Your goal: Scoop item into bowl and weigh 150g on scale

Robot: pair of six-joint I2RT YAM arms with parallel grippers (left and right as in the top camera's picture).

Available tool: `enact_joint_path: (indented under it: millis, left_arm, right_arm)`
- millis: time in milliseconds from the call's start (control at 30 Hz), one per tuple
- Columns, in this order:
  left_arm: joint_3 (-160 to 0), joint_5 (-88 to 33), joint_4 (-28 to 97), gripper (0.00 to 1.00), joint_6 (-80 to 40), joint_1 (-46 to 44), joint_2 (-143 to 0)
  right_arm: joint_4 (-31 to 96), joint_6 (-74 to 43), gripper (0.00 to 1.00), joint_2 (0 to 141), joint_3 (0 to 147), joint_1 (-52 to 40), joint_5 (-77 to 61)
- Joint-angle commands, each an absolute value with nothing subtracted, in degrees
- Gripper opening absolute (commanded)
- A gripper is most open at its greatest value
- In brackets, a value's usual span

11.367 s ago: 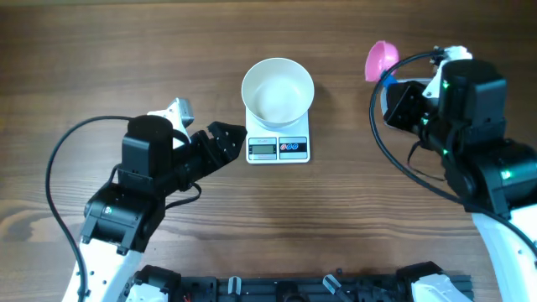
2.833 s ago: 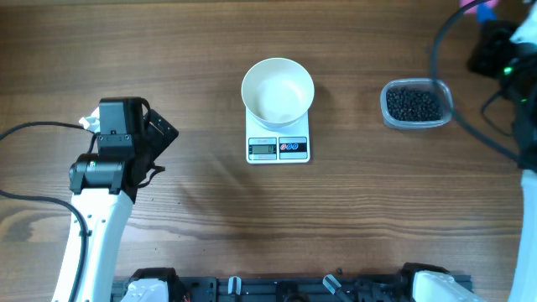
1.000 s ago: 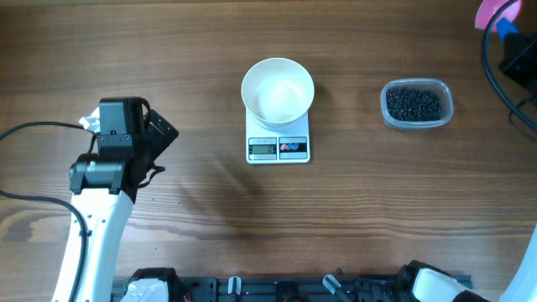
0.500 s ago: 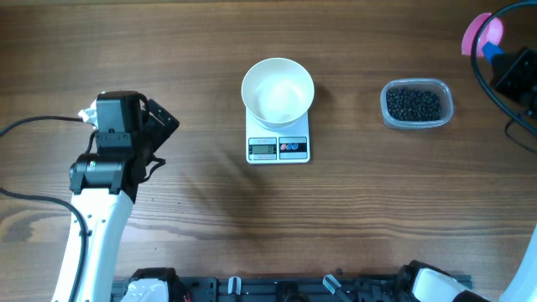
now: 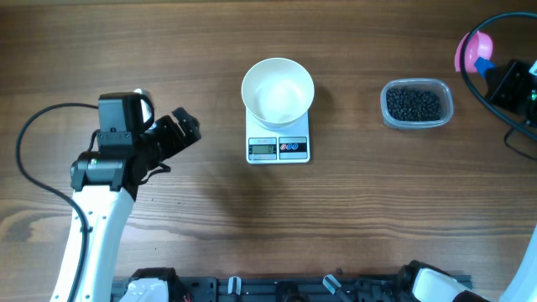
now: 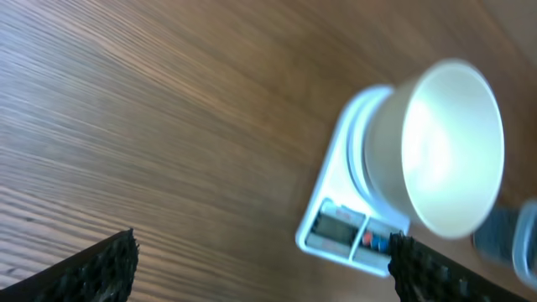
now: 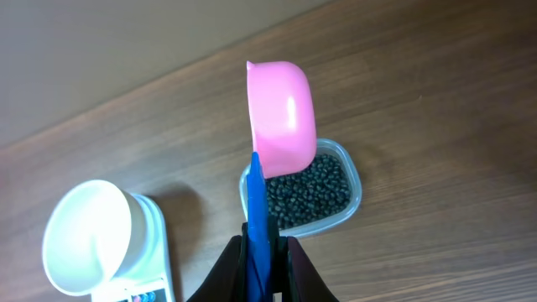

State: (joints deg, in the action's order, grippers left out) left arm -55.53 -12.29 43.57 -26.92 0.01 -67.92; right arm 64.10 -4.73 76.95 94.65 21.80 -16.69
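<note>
Your right jaws are clenched on the blue handle (image 7: 257, 201) of the pink scoop (image 7: 284, 109). They grip low on the handle, so the cup stands clear ahead of them and can reach into a container first. The cup is turned on its side with its back to the wrist camera, so you cannot see whether it holds anything. In the overhead view it hangs beyond the far right corner of the tub (image 5: 384, 105).

The beans (image 5: 413, 105) all lie in that tub, well apart to the right of the scale (image 5: 278, 148). None show in the bowl (image 5: 278, 92), so by my reading the first scoop is not yet delivered. The bowl sits on the scale's platform and leaves the display and buttons uncovered toward you for reading.

Your left jaws are released wide and empty. They face the scale from the left side of the counter (image 5: 168, 50), apart from it, likely kept out of the scoop's path.
</note>
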Motion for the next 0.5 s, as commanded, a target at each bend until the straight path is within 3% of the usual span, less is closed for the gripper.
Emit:
enact_joint_path:
  millis: [0,167,467]
  left_arm:
    - [-55.5,-22.6,43.7,1.0,-20.8,0.1,-70.3]
    - [-55.5,-24.9,43.2,1.0,-14.8,-2.5,-72.6]
    - [-55.5,-24.9,43.9,1.0,-17.9,-7.9,-74.6]
  right_arm:
    - [64.3,1.6,0.04,77.6,95.2,21.8,-14.8]
    - [63.5,1.5,0.04,78.0,95.1,21.8,-10.1]
    - [59.0,1.2,0.04,78.2,95.1,21.8,-13.1]
